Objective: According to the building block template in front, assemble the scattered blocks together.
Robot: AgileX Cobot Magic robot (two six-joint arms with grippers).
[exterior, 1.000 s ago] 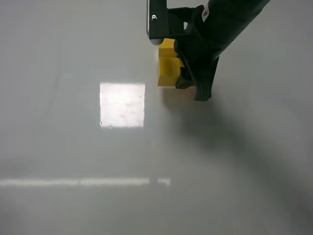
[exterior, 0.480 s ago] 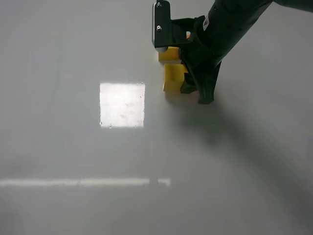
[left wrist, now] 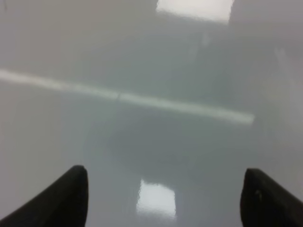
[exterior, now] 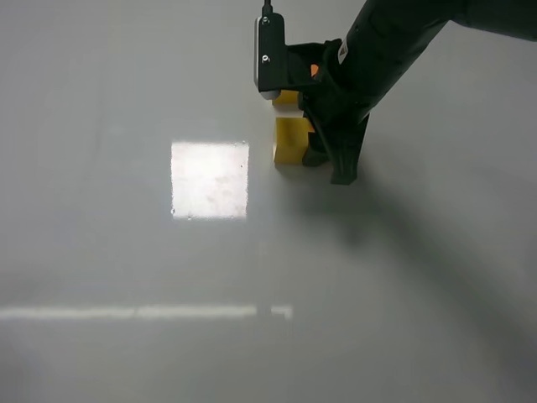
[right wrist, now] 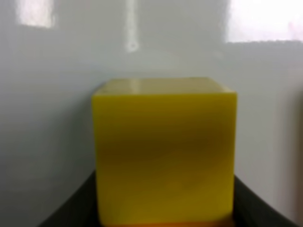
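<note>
Yellow cube (exterior: 291, 140), pinched in the closed right gripper (exterior: 323, 151) for joining, just near of the template (exterior: 288, 97); left gripper (left wrist: 161, 198) spread, idle

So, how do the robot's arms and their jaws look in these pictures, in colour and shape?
The right arm is matte black and thick, narrowing to black jaws with a pointed tip. A flat black box with a pale edge, a small screw and a thin cable on top sits at its wrist. Of the left gripper, only two dark, rounded tips show.
</note>
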